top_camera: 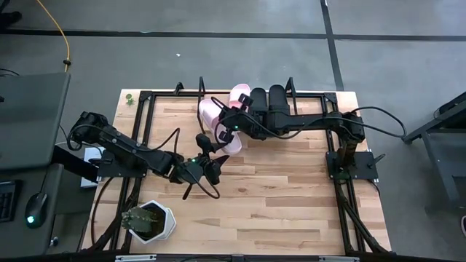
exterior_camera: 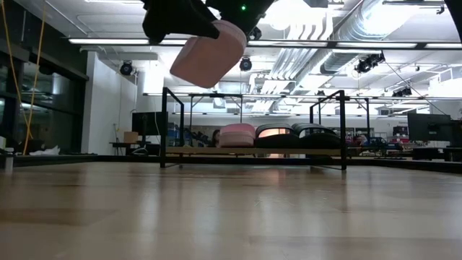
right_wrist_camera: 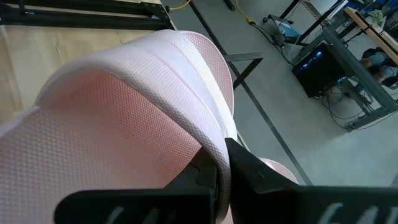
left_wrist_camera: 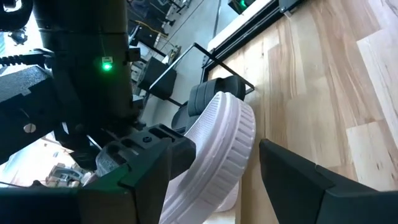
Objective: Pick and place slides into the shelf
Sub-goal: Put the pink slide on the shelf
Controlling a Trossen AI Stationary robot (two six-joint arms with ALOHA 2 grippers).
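My right gripper (top_camera: 227, 131) reaches in from the table's right and is shut on a pale pink slide (exterior_camera: 209, 54), held high above the table just in front of the shelf (exterior_camera: 195, 151). On the shelf's board stand another pink slide (exterior_camera: 238, 135) and two black slides (top_camera: 268, 99), side by side. My left gripper (top_camera: 207, 154) hangs open just near of the held slide. In the left wrist view that slide's ribbed sole (left_wrist_camera: 217, 149) shows beyond and between its fingers, and I see no touch. My right gripper pinches the pink slide's wide strap at its edge (right_wrist_camera: 214, 140) between its two fingers, which slant down from the table's right. The slide is lifted clear of the table and hangs tilted below the fingers, its sole (exterior_camera: 216, 61) turned down and toward the near side.
A plant in a white pot (top_camera: 149, 222) stands at the table's near left corner. A black frame (top_camera: 145, 98) runs round the table. The shelf's left end (exterior_camera: 189, 150) carries nothing. Bare wood (top_camera: 291, 196) lies across the table's near half.
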